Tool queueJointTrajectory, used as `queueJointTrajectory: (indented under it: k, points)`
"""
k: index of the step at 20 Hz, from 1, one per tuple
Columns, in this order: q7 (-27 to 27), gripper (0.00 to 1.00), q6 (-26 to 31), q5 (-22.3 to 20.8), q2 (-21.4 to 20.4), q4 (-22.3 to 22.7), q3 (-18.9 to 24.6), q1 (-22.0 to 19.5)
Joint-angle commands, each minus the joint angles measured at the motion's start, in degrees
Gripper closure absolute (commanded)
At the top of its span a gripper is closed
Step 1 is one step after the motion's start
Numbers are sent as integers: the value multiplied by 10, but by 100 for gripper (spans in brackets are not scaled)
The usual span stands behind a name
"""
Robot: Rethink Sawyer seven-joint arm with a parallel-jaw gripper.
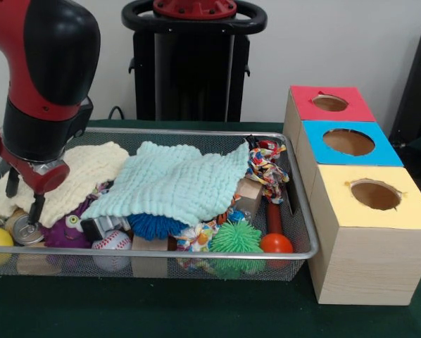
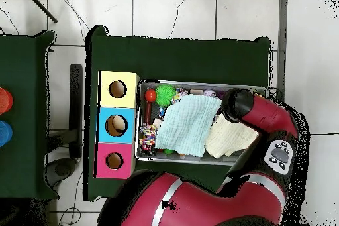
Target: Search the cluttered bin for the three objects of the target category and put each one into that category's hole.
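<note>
Front view: the tool (image 1: pixel 24 191), its two thin fingers spread, hangs over a silver can (image 1: pixel 22 229) at the left end of the cluttered bin (image 1: pixel 196 253), which sits on the green counter (image 1: pixel 161 310) beside three boxes (image 1: pixel 358 204). Overhead view: the arm (image 2: pixel 255 114) covers the bin's right end; the boxes touch its left side.

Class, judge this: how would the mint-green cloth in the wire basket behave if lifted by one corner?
The mint-green cloth drapes over toys, so it is probably floppy and would hang. Its waffle texture suggests easy grip. It looks light.
</note>
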Motion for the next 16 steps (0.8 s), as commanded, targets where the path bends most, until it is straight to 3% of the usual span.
queueJointTrajectory:
  k: [1,8,16]
  points:
    - [164,0,36,41,34,-44,11,11]
    - [169,0,59,56,50,-72,-5,18]
    - [163,0,53,66,57,-72,-11,21]
